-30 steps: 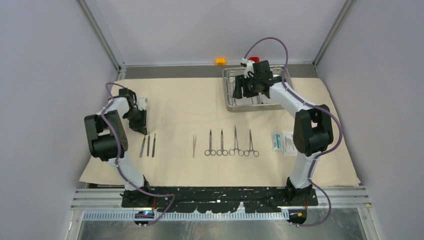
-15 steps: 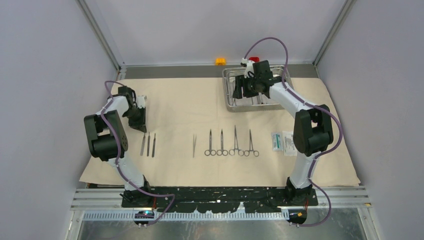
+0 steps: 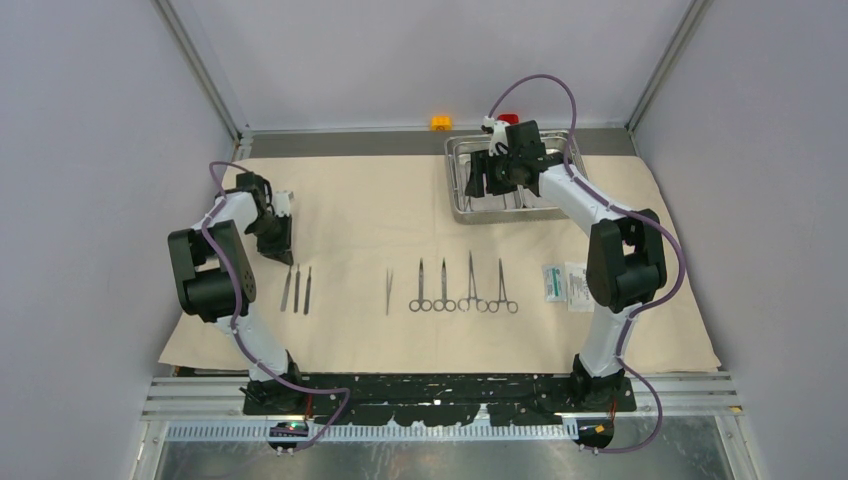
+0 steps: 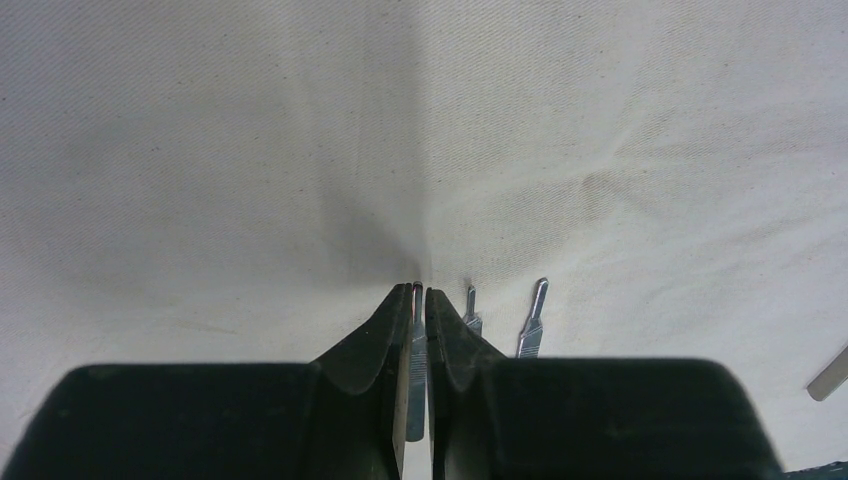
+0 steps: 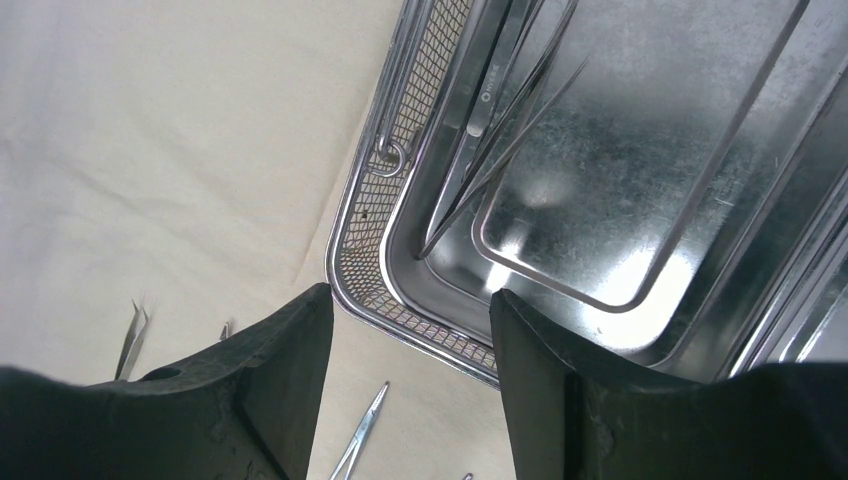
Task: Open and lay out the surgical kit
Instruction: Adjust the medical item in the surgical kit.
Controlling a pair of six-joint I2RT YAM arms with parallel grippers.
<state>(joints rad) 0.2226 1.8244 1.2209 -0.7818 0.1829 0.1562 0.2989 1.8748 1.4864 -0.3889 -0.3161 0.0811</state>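
Note:
The beige cloth (image 3: 380,210) lies spread out. On it, in a row, are three straight handles (image 3: 297,289), tweezers (image 3: 389,290), several ring-handled clamps (image 3: 462,290) and two packets (image 3: 564,283). My left gripper (image 3: 283,258) hovers over the far end of the handles. Its jaws are shut to a thin slit (image 4: 420,290). The leftmost handle (image 4: 415,350) shows through that slit and lies on the cloth. My right gripper (image 3: 478,183) stands open (image 5: 408,293) above the near left corner of the steel tray (image 5: 640,200), empty. Long steel instruments (image 5: 500,100) lie inside the tray.
An orange block (image 3: 440,122) and a red block (image 3: 509,119) sit behind the tray's rim (image 3: 455,190) at the back edge. Grey walls close in both sides. A clamp tip (image 5: 365,430) lies on the cloth just before the tray.
My left gripper has hardly moved, and all three handles stayed in place. The right arm has not moved.

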